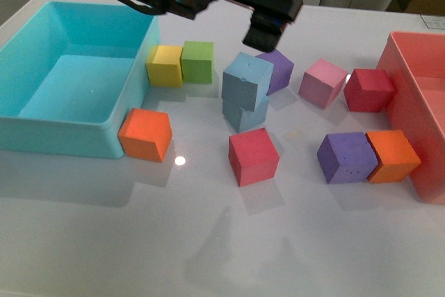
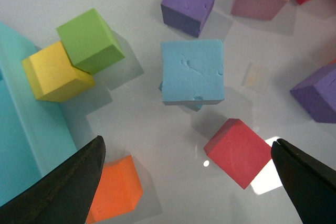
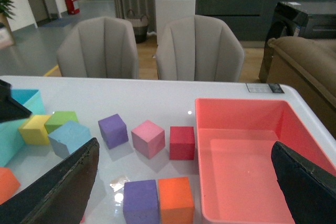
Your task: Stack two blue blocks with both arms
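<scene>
One sky-blue block (image 1: 247, 80) sits on top of the other blue block (image 1: 245, 114), turned a little askew, in the middle of the table. My left gripper (image 1: 265, 30) is open and empty, above and just behind the stack. In the left wrist view the top block (image 2: 192, 72) lies beyond the spread fingers (image 2: 68, 187), with a sliver of the lower block (image 2: 195, 106) showing under it. My right gripper (image 3: 185, 148) is open and empty, held high over the table's right side; it is out of the front view. The blue blocks show near its middle.
A turquoise bin (image 1: 69, 95) stands at the left and a coral tray (image 1: 417, 102) at the right. Yellow (image 1: 165, 65), green (image 1: 197, 61), orange (image 1: 145, 134), red (image 1: 253, 156), purple (image 1: 346, 157) and pink (image 1: 322, 83) cubes surround the stack.
</scene>
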Motion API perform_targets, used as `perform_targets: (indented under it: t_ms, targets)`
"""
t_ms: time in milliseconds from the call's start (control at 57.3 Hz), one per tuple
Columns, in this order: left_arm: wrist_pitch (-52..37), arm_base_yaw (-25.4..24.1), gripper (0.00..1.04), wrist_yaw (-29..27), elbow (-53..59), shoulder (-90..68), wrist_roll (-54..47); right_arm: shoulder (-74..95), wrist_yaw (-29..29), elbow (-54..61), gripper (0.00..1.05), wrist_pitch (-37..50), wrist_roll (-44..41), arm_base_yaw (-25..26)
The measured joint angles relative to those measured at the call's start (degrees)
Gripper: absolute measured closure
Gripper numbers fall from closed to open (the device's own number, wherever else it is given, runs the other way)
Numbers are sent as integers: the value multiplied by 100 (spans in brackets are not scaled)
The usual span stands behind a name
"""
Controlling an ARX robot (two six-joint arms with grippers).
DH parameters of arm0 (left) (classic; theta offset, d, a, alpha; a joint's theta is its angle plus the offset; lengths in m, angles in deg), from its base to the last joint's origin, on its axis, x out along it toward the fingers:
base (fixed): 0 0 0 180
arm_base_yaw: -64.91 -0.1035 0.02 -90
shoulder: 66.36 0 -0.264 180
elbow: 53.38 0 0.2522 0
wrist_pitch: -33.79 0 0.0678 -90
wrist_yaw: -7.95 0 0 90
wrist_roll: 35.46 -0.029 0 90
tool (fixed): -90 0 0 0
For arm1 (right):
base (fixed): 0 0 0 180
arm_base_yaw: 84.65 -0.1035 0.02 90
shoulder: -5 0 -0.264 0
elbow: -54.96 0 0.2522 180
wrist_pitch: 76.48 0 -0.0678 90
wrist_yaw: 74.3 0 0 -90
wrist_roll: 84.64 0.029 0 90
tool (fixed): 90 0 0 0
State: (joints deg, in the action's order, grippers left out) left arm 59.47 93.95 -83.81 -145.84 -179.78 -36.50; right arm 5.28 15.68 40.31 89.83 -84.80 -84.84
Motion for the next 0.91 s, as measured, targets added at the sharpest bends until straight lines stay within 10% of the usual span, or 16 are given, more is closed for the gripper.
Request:
perform_targets:
  t_ms: [262,384,506,803,907]
  targets:
    - [-638,-767,9,55,1478,1467,313,0,0,0,9,0,-2,0]
    - [-4133,-992,29,-1432,3174,1998,199,0,-2,0,9,0,-2,0]
    - [-6371,-1309,50,-1401,4522,2564,188,0,-2,0,9,0,0,0]
    - [-6848,-1871,103,-802,6113,3860,170,0,-2,0,9,0,-2,0]
    - [-6808,-2028,103,-671,6443,4284,160,0,0,0,9,0,-2,0]
